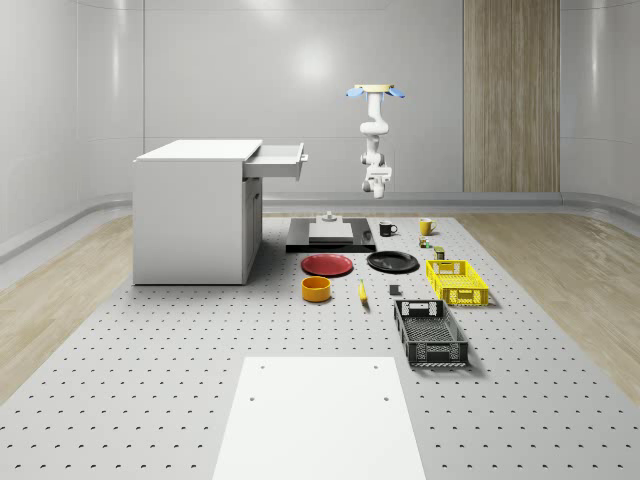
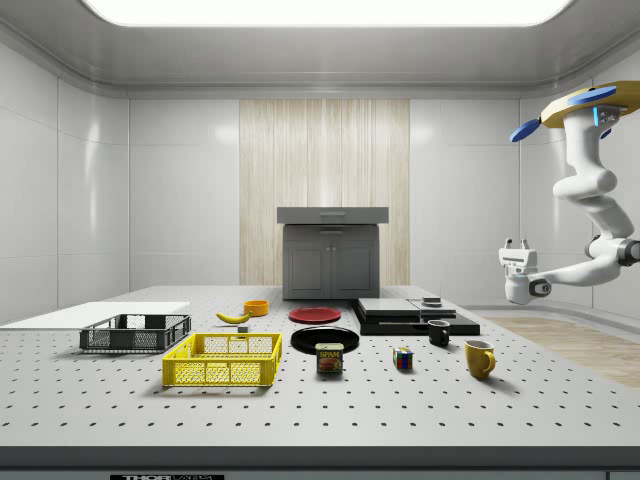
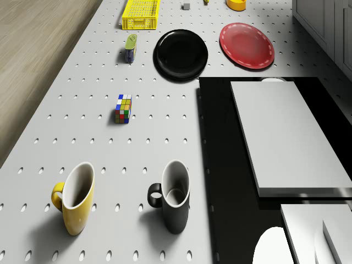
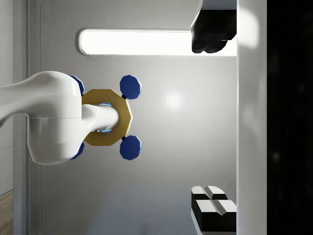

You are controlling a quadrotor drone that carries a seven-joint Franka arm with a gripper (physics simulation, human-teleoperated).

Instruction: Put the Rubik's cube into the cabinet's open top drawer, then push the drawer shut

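The Rubik's cube (image 1: 425, 241) (image 2: 403, 359) (image 3: 123, 108) lies on the perforated table between the mugs and a small can. The white cabinet (image 1: 197, 212) (image 2: 332, 262) stands at the whole-scene view's left, its top drawer (image 1: 277, 160) (image 2: 332, 215) pulled out. The drone (image 1: 375, 92) (image 2: 585, 105) hovers above the table's far end, near the mugs. Its arm hangs down and bends back, so the gripper (image 1: 376, 180) (image 2: 517, 245) (image 4: 200, 120) points upward at the drone's underside. The gripper is open and holds nothing, well above the cube and lower than the drawer.
A yellow mug (image 3: 74, 198) and a black mug (image 3: 173, 195) stand under the drone. A black platform with a grey slab (image 3: 286, 132), black plate (image 3: 181, 54), red plate (image 3: 247, 45), can (image 3: 130, 47), yellow basket (image 1: 457, 281), black basket (image 1: 430, 332), orange bowl (image 1: 316, 289) and banana (image 1: 362, 291) lie around.
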